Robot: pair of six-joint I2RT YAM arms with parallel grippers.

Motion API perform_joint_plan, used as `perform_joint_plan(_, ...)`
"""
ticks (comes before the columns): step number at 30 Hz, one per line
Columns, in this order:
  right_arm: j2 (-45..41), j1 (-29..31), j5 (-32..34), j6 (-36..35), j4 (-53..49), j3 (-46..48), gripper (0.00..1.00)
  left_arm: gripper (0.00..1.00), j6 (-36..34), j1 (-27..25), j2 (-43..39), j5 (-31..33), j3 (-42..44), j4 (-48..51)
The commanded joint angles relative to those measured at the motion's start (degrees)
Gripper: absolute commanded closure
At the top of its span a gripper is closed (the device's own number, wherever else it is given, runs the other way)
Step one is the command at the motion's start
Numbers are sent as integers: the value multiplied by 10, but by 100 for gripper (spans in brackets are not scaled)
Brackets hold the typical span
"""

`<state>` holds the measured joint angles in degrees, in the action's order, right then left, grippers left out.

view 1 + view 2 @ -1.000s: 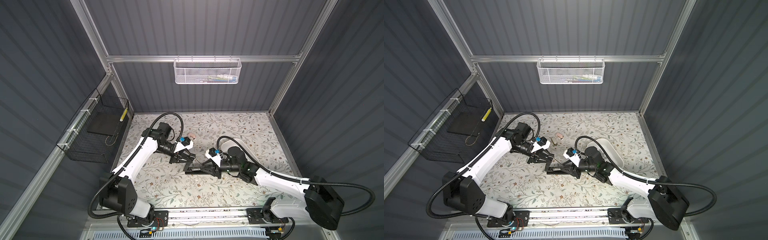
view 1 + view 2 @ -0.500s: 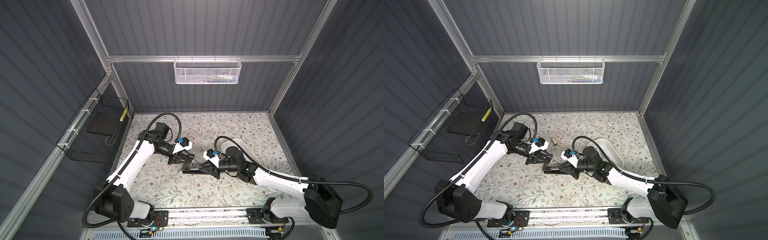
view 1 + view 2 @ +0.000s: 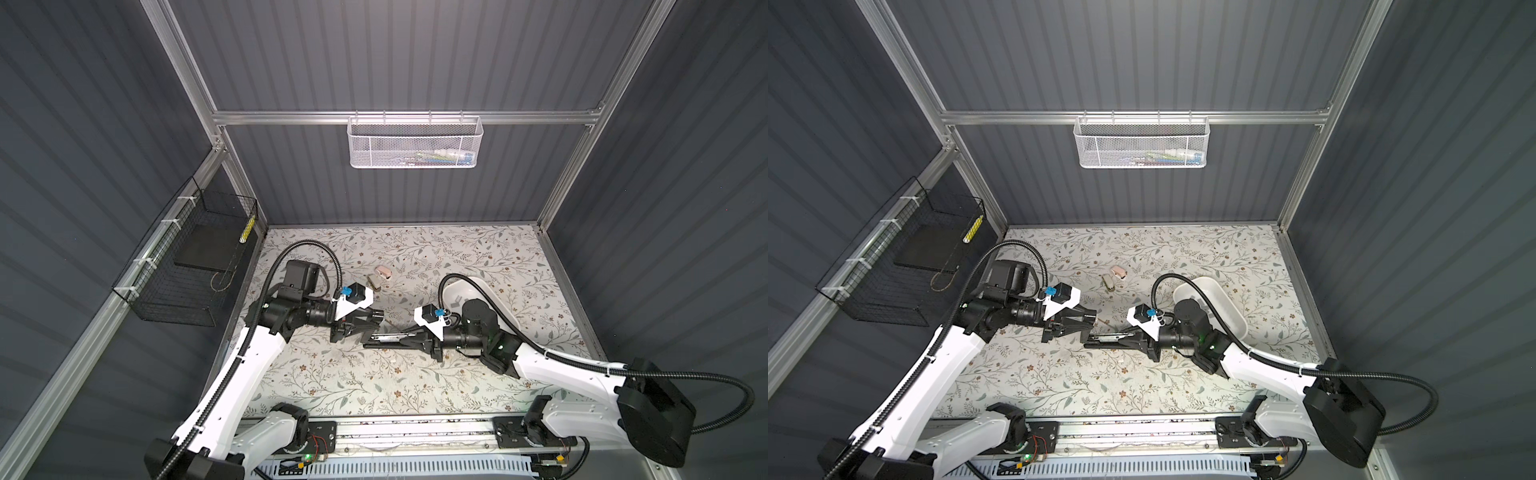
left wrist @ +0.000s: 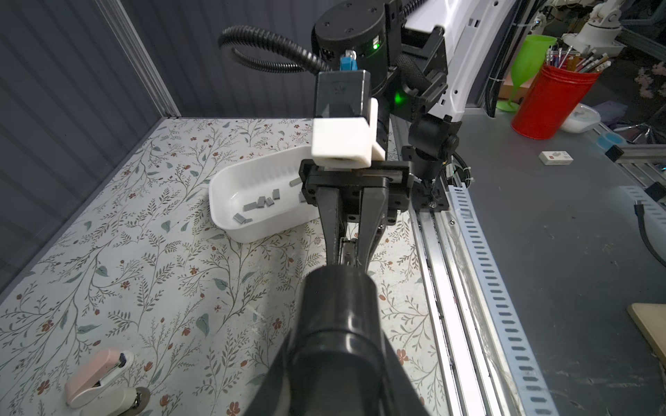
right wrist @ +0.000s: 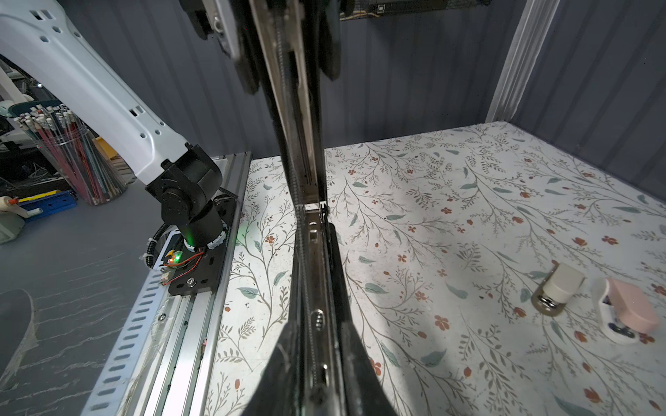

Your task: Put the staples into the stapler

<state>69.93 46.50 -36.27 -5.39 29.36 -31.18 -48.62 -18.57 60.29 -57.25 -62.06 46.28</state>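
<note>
The black stapler [image 3: 384, 338] hangs open well above the table between my two grippers in both top views. My left gripper [image 3: 368, 322] is shut on its rounded top arm [image 4: 335, 317]. My right gripper [image 3: 409, 338] is shut on the base with the metal magazine channel [image 5: 313, 273], fingers on either side. In the left wrist view the right gripper [image 4: 351, 234] faces me, clamped on the channel. Several grey staples [image 4: 257, 206] lie in the white tray [image 4: 230, 219] behind the right arm.
A small pink stapler [image 5: 629, 313] and a beige one [image 5: 560, 288] lie on the floral mat behind the left gripper [image 3: 1084, 318]. A black wire basket [image 3: 187, 266] hangs on the left wall, a white mesh basket [image 3: 415, 143] on the back wall. The rail [image 3: 395, 432] runs along the front.
Both grippers and the stapler have risen a little. The right gripper's jaws have closed tighter on the stapler's base.
</note>
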Motion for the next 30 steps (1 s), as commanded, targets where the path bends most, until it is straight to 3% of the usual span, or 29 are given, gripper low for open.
perform_joint_plan(1, 9, -8, 40, 20, -28, 17, 100, 100, 46, 23, -9, -66, -11, -73)
perform_joint_plan(8, 1, -22, 25, 44, 24, 40, 100, 100, -8, 132, 32, -203, -19, -16)
perform_joint_plan(13, -2, -31, 20, 58, 42, 46, 100, 100, -74, 143, 47, -197, -44, 65)
perform_joint_plan(17, -10, -40, 16, 82, 93, 70, 100, 100, -67, 158, 42, -236, -23, 36)
perform_joint_plan(24, -36, -52, 11, 113, 198, 120, 100, 100, -69, 178, 11, -245, -12, 37)
perform_joint_plan(30, -37, -53, 0, 125, 258, 141, 100, 100, 19, 180, -18, -239, 5, -39)
